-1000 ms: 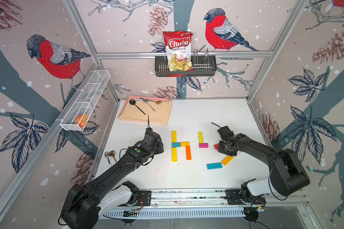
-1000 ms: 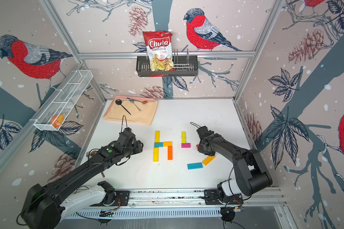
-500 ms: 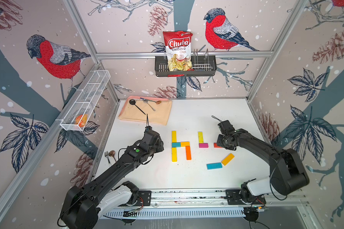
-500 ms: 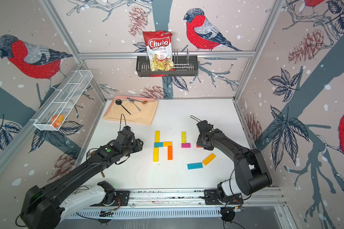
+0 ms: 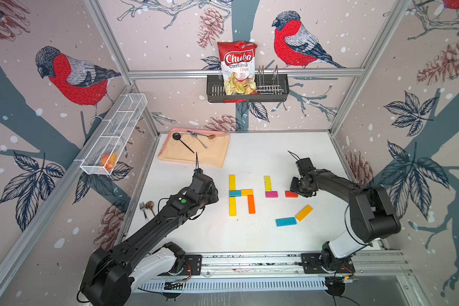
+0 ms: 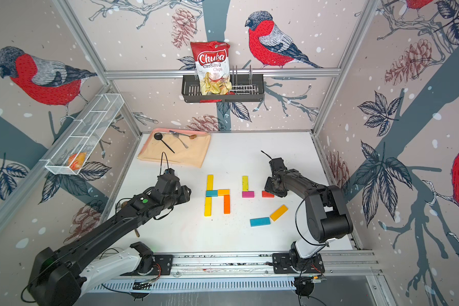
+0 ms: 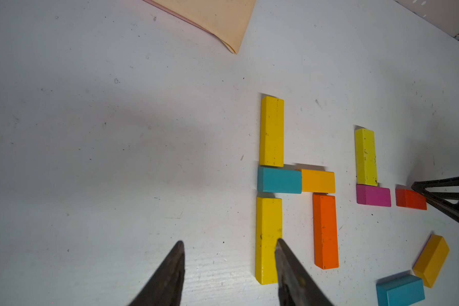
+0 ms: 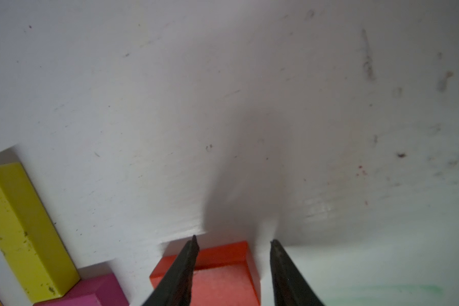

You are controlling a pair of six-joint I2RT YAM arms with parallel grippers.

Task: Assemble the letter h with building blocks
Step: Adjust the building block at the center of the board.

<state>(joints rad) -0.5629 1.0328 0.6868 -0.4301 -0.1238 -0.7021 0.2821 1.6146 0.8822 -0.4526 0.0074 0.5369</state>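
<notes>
- Left tool (image 7: 229, 241), what is it doing?
- It hangs well above the white table (image 5: 249, 238). Its two fingers are apart, and nothing is between them. In the left wrist view one fingertip hides a bit of the bottom yellow block (image 7: 266, 233). It does not touch the block.
- What comes next?
- Five building blocks lie flat and make a small h. The top yellow block (image 5: 232, 182), the teal block (image 5: 234, 193) and the bottom yellow block make the tall line. The gold block (image 5: 247, 192) sticks out from the teal one. The orange block (image 5: 251, 204) goes down from the gold one.
- And further right?
- A lemon block (image 5: 267, 183) lies the long way, and a pink block (image 5: 271, 194) touches its near end. A red block (image 5: 291, 194) lies just beside the pink one, with a small gap.
- Where is the right tool (image 8: 233, 238)?
- Down at the red block. Its fingers are apart. One is over the block and one is just past the block's end, with a gap. It is not squeezing the block.
- Any more?
- A loose teal block (image 5: 286, 221) and a loose gold block (image 5: 304, 212) lie just beside each other, nearer the robot's base.
</notes>
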